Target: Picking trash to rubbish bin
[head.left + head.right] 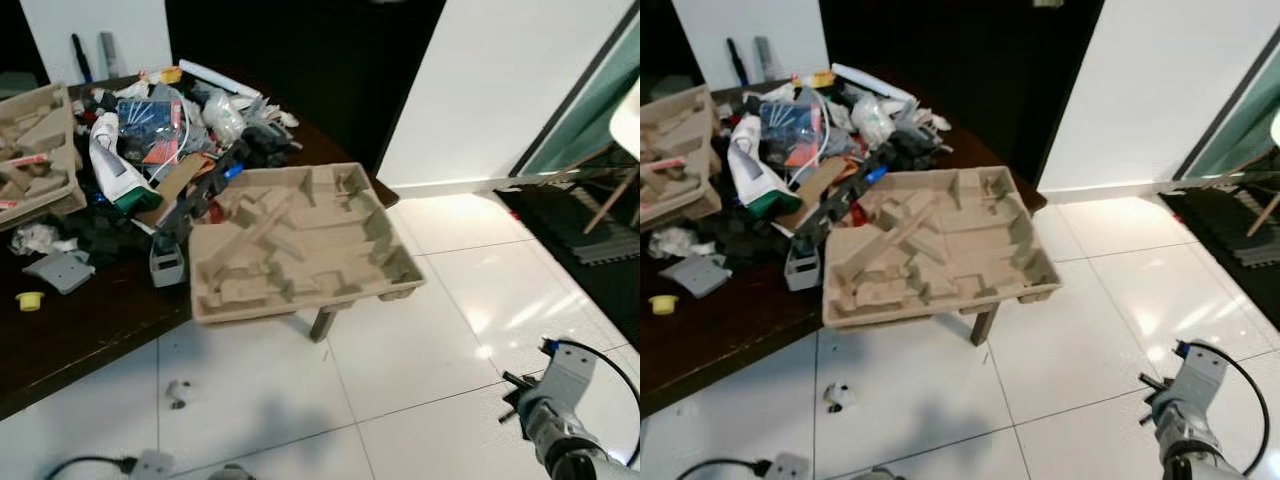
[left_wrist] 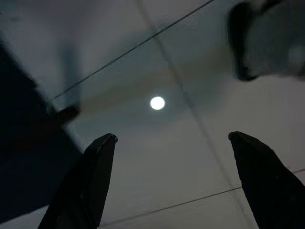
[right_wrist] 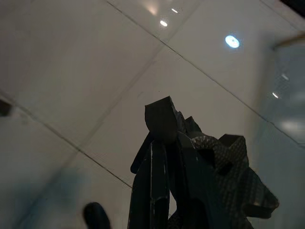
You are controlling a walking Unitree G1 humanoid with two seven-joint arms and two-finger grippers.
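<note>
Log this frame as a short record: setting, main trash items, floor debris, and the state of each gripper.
setting: dark wooden table piled with rubbish, white tiled floor beside it
largest item: moulded cardboard tray overhanging the table's edge
second tray: similar cardboard tray at the table's far left
small items: yellow cap and grey plastic piece near the table's front edge
floor debris: small scrap on the tiles in front of the table
left gripper: open, pointing at bare floor
right gripper: shut on a dark, textured piece of trash, over floor
</note>
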